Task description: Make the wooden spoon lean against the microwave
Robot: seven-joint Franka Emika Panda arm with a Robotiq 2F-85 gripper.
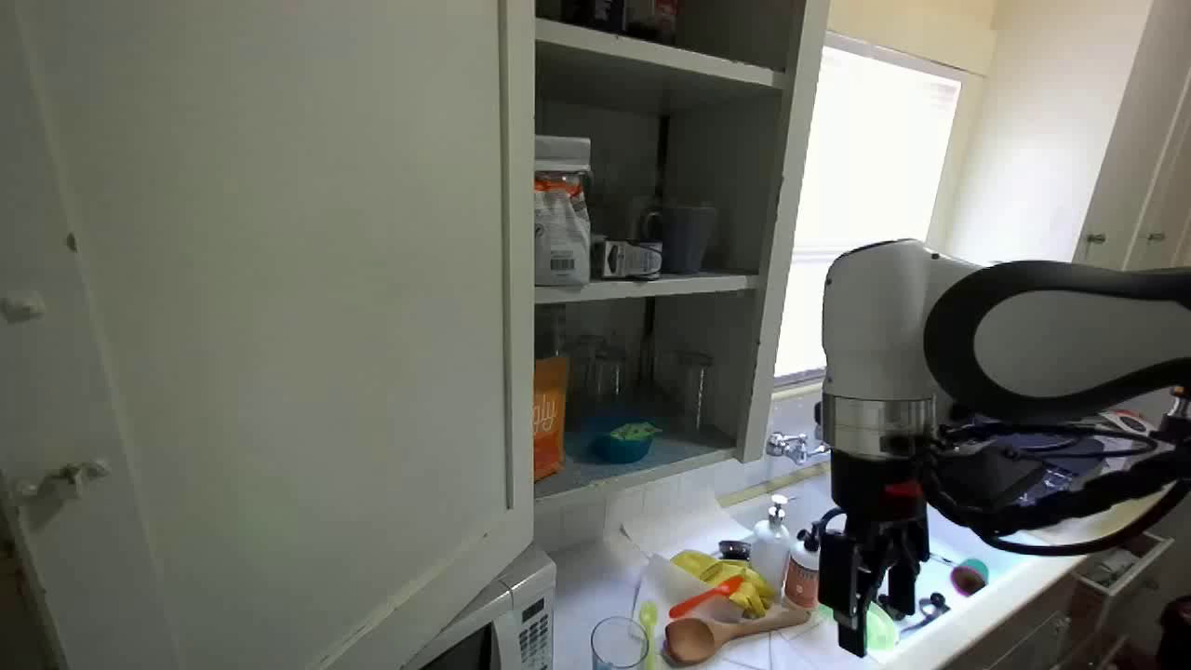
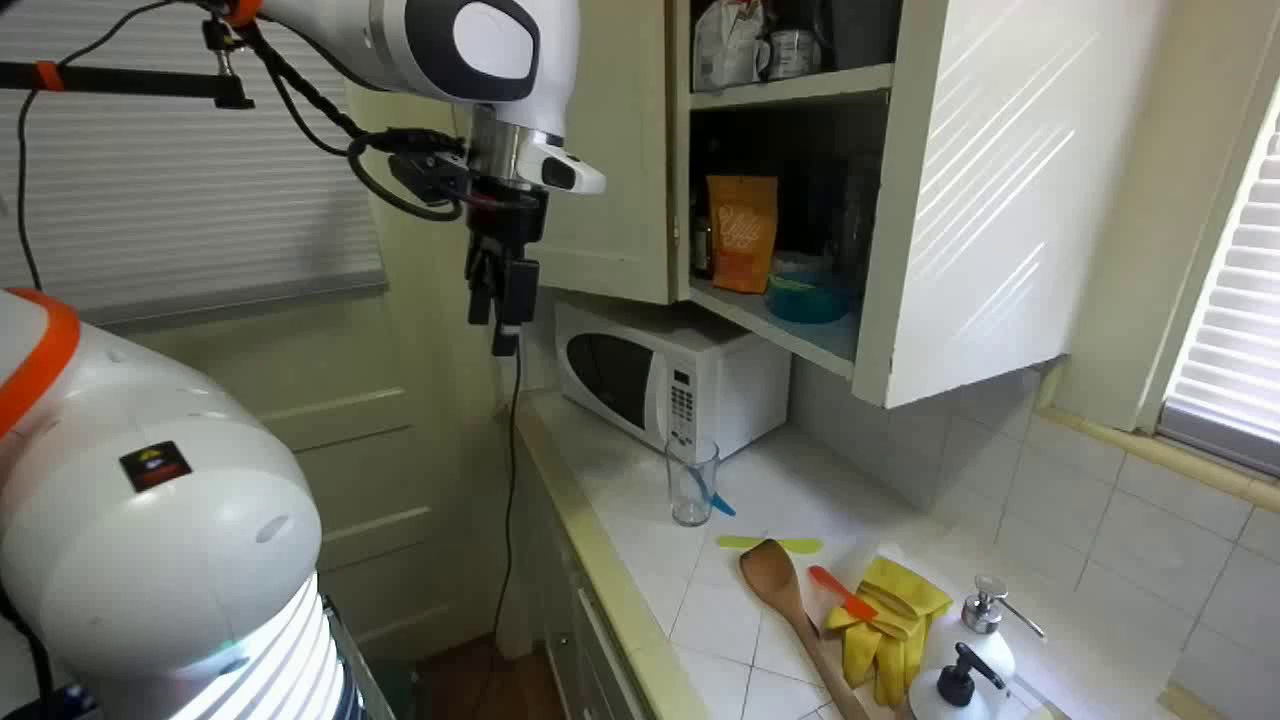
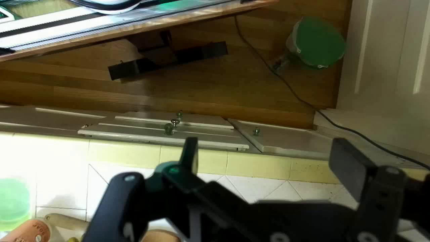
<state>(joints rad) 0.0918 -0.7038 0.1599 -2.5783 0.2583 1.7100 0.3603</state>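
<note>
The wooden spoon (image 2: 797, 612) lies on the white tiled counter in both exterior views (image 1: 730, 633), its bowl end toward the microwave and its handle end near the soap bottles. In the wrist view part of its handle (image 3: 67, 222) and bowl (image 3: 160, 236) show at the lower edge; the gripper hides the rest. The white microwave (image 2: 742, 375) stands at the counter's far end; only its corner (image 1: 532, 614) shows in an exterior view. The spoon is apart from it. My gripper (image 3: 268, 148) is open and empty, high above the counter's front edge, in both exterior views (image 1: 875, 619) (image 2: 496, 328).
A clear glass (image 2: 692, 490) stands before the microwave. A yellow-green utensil (image 2: 800, 545), an orange utensil (image 2: 843, 592) and yellow gloves (image 2: 890, 620) lie beside the spoon. Soap bottles (image 1: 770, 544) stand by the sink. An open cupboard (image 2: 770, 325) and its door (image 1: 307, 279) hang above.
</note>
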